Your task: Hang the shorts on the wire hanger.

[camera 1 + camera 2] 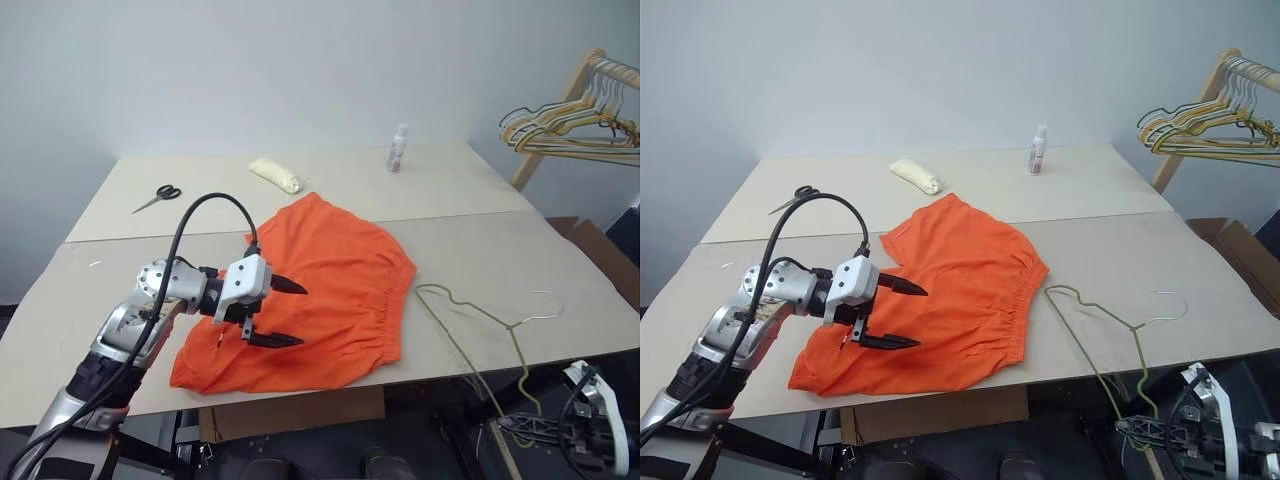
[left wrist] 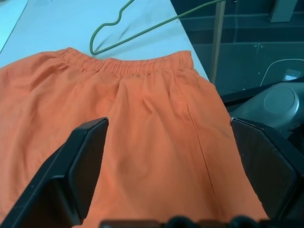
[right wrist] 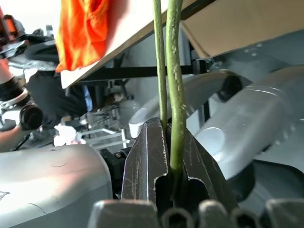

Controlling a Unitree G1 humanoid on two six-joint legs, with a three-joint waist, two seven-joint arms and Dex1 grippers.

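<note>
Left eye view: the bright orange fabric shorts (image 1: 310, 300) lie flat on the pale tabletop (image 1: 560, 260), gathered elastic waistband turned toward the thin green wire hanger (image 1: 480, 325). The left gripper (image 1: 275, 312) hovers just above the shorts' near leg, its two black fingers spread wide with nothing between them — the left wrist view looks between them onto orange cloth. The hanger rests just beyond the waistband, its curved hook flat on the table and its lower corner hanging past the near edge, where the right gripper (image 3: 167, 156) is clamped tight on the wire — two strands run up between its closed fingers. Well beyond the left gripper lie black-handled scissors (image 1: 157, 197), a cream bundle (image 1: 275, 174) and a small bottle (image 1: 398, 148).
</note>
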